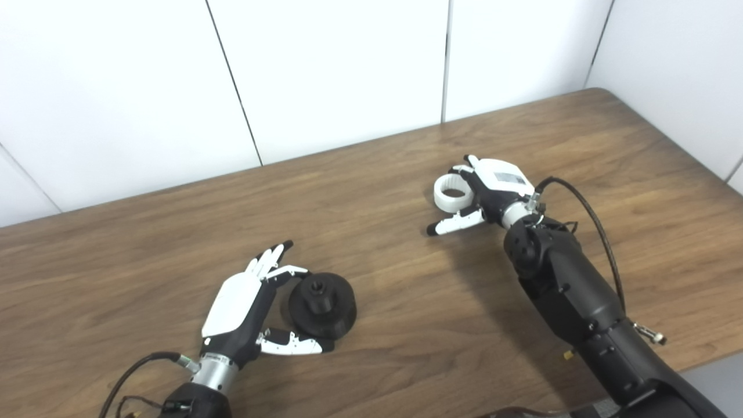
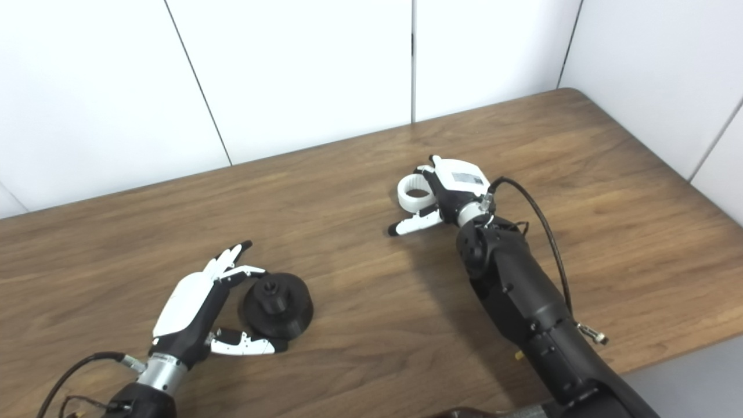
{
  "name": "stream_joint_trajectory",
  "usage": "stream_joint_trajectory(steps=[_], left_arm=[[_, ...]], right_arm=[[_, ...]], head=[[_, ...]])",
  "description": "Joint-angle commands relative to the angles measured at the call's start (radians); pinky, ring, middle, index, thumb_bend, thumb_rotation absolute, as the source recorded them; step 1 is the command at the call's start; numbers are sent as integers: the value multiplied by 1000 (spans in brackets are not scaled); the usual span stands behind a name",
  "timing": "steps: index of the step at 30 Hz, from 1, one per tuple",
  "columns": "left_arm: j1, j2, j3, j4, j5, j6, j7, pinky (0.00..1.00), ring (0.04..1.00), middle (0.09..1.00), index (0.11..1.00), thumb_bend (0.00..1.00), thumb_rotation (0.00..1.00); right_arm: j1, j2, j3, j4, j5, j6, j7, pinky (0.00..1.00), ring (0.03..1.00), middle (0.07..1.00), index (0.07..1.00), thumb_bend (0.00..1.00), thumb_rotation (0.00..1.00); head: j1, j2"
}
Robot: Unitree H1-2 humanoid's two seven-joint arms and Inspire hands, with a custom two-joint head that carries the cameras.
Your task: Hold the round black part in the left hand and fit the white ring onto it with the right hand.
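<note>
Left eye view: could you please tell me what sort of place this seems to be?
Probably a lab test bench: a bare wooden table against plain white wall panels, with only a black part and white ring.

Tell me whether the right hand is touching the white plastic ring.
Touching. In the left eye view the right hand has fingers curled against the white plastic ring with no gap; its thumb is stretched out below it.

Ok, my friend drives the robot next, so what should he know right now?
Left hand: open, cupped beside the round black part, thumb at its front edge, no firm hold visible.
Right hand: open beside the white ring, fingers at the ring, not clearly gripping.
Both parts sit far apart on the table.
Done: hands brought up to their parts.
Left: grasp the black part, pick up the ring, bring them together, fit the ring on.
</note>
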Motion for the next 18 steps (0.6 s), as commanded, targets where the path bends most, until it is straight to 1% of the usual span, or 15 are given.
stream_joint_trajectory(steps=[1, 2, 5, 12, 14, 17, 18], left_arm=[[-2, 19, 8, -19, 15, 13, -8, 1000, 1000, 1000, 621, 903, 322], [-1, 18, 9, -19, 15, 12, -8, 1000, 1000, 1000, 621, 903, 324], [2, 17, 11, -22, 14, 14, -11, 1000, 1000, 1000, 622, 904, 328], [3, 20, 12, -20, 18, 12, -10, 1000, 1000, 1000, 623, 901, 334], [3, 19, 14, -20, 14, 10, -10, 1000, 1000, 1000, 621, 901, 328], [4, 19, 17, -21, 11, 7, -8, 1000, 1000, 1000, 618, 900, 317], [4, 20, 17, -23, 10, 9, -12, 1000, 1000, 1000, 617, 900, 314]], right_arm=[[-27, -15, -14, -14, -11, 6, -47, 867, 997, 1000, 819, 893, 416], [-25, -14, -16, -13, -9, 5, -63, 858, 989, 1000, 804, 872, 389], [-20, -12, -16, -11, -5, 5, -89, 851, 980, 1000, 788, 848, 360], [-13, -12, -19, -8, 13, 6, -120, 891, 976, 1000, 780, 797, 339], [-12, -15, -17, -4, 15, 5, -134, 867, 962, 994, 775, 784, 335], [-10, -11, -26, 3, 37, -4, -170, 865, 946, 977, 758, 768, 307], [-7, -9, -29, 6, 44, -13, -197, 864, 941, 971, 752, 765, 296]], head=[[-2, 1], [-2, 2], [-3, 4], [-3, 7], [-4, 7], [-4, 9], [-3, 11]])
